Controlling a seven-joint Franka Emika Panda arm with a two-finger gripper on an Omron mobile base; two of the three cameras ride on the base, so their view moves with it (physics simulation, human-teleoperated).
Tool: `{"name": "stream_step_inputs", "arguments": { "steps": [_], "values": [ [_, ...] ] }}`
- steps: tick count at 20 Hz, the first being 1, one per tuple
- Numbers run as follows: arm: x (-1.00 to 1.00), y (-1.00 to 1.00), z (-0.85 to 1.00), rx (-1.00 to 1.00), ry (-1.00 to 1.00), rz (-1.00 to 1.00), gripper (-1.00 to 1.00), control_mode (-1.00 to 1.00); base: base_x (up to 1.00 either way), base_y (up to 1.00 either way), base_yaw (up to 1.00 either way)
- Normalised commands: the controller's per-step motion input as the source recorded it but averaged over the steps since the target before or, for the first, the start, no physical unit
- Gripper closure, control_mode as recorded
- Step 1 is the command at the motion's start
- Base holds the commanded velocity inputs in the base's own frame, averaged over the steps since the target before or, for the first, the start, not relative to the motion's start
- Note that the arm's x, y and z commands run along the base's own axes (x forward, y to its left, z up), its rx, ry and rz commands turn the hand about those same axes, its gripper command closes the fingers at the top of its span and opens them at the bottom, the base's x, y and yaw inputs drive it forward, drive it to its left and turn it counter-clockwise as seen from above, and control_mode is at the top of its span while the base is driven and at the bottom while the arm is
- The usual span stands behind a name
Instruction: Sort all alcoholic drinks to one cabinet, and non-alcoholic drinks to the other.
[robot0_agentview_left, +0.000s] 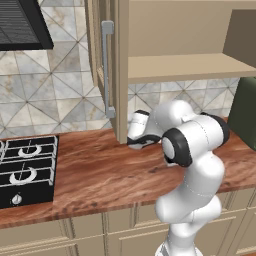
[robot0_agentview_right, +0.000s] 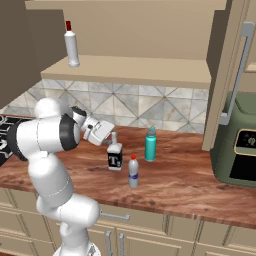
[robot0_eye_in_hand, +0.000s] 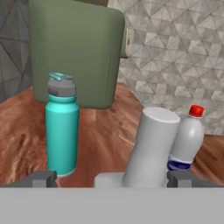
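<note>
In the right base view the slender white bottle with a dark red cap stands on the shelf of the open wall cabinet. On the counter stand the squarish long-necked bottle with the "T" label, the small red-capped, blue-labelled bottle and the teal bottle. My gripper is open at the long neck. In the hand view that grey neck rises between my fingertips, nearer the right one, untouched. The teal bottle is to the left and the small bottle behind on the right.
A green appliance stands on the counter's right end under the swung-out cabinet door. In the left base view another open door with a grey bar handle hangs left of the shelf. A black stove is at the far left.
</note>
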Motion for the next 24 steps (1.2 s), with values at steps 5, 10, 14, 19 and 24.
{"name": "stream_step_inputs", "arguments": {
  "steps": [5, 10, 14, 19, 24],
  "values": [
    [0.06, -0.13, -0.07, -0.05, 0.11, -0.01, -1.0, -1.0, 0.0, 0.0, 0.0],
    [0.0, -0.22, -0.1, -0.05, 0.08, -0.01, -1.0, -1.0, 0.0, 0.0, 0.0],
    [0.0, -0.2, -0.09, -0.05, 0.03, -0.01, -1.0, -1.0, 0.0, 0.0, 0.0],
    [-0.04, -0.15, -0.01, -0.04, 0.0, -0.02, -1.0, -1.0, 0.0, 0.0, 0.0],
    [-0.19, -0.13, 0.0, -0.05, 0.0, -0.03, -1.0, -1.0, 0.0, 0.0, 0.0]
  ]
}}
